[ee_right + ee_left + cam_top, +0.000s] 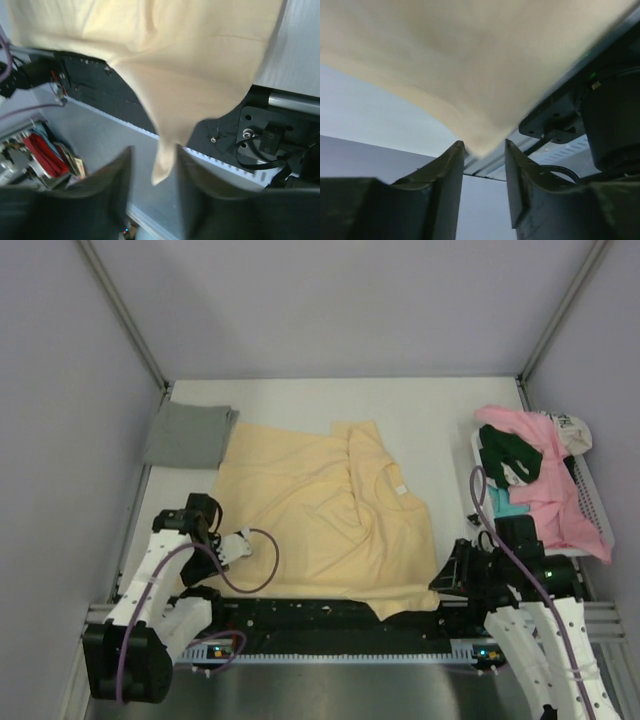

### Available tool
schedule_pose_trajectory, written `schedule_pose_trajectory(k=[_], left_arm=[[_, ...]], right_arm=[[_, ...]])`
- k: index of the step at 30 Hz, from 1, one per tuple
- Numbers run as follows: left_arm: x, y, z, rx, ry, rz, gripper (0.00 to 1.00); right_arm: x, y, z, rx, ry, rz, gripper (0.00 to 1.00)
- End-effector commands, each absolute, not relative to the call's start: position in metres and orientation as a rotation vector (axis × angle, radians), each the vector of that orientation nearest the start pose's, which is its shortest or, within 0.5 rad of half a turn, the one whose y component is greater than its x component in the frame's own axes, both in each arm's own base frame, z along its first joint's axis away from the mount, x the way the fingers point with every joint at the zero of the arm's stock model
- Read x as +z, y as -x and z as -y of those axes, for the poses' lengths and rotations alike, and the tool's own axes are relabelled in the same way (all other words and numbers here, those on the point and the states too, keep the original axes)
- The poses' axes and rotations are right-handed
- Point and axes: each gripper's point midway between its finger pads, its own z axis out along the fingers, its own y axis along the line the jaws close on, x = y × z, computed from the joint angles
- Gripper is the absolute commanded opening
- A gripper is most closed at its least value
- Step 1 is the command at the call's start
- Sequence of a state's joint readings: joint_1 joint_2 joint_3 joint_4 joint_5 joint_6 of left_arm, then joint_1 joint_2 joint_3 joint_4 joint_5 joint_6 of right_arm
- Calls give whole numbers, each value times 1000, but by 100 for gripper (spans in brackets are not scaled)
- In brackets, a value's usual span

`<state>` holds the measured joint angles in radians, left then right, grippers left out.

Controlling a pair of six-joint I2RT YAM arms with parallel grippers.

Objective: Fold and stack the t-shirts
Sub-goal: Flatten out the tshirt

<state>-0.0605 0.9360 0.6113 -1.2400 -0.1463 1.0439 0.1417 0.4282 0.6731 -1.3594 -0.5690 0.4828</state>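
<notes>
Pale yellow-peach soft cloth t-shirt [320,510], wrinkled, spread on white tabletop [420,410]; left tool [483,146] and right tool [155,155] are each open at its near edge. Beside it lies a folded grey t-shirt [188,435].

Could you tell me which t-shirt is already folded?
The grey t-shirt in the far left corner, a neat rectangle; the yellow t-shirt is spread open, and the pink t-shirt is heaped with others at the right.

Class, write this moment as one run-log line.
left pincer: open at yellow shirt | right pincer: open at yellow shirt | grey shirt: folded, far left | pink shirt: heaped, right
</notes>
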Motion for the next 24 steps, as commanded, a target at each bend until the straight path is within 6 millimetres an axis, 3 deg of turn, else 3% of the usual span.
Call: schedule_pose_trajectory(k=[1,2,5,8,10,12,14,17,19,22,24], left_arm=[[85,-95,-50,141,-1740,-2687,47],[95,-104,-48,147,-1736,-2650,50],[134,-146,-35,173,-1651,-2499,62],[166,-211,-15,185,-1430,-2377,67],[176,-254,-11,213,-1264,-2371,65],[174,-289,-9,210,-1096,-2409,62],[166,-320,-4,184,-1001,-2430,59],[149,-361,3,147,-913,-2444,56],[136,-388,6,141,-864,-2444,56],[121,-419,11,123,-807,-2464,54],[107,-434,13,115,-795,-2480,54]], right_arm=[[157,-50,-115,921,-192,-2696,55],[174,-63,-111,872,-177,-2634,63],[228,-118,-109,805,-143,-2391,67],[253,-181,-116,802,-136,-2254,65],[243,-225,-114,710,-166,-2238,63],[230,-265,-115,563,-138,-2262,63],[205,-306,-131,446,-45,-2352,64],[178,-367,-138,318,26,-2417,65],[149,-402,-144,250,119,-2476,65],[112,-438,-151,195,198,-2536,65],[86,-449,-156,186,240,-2585,65]])
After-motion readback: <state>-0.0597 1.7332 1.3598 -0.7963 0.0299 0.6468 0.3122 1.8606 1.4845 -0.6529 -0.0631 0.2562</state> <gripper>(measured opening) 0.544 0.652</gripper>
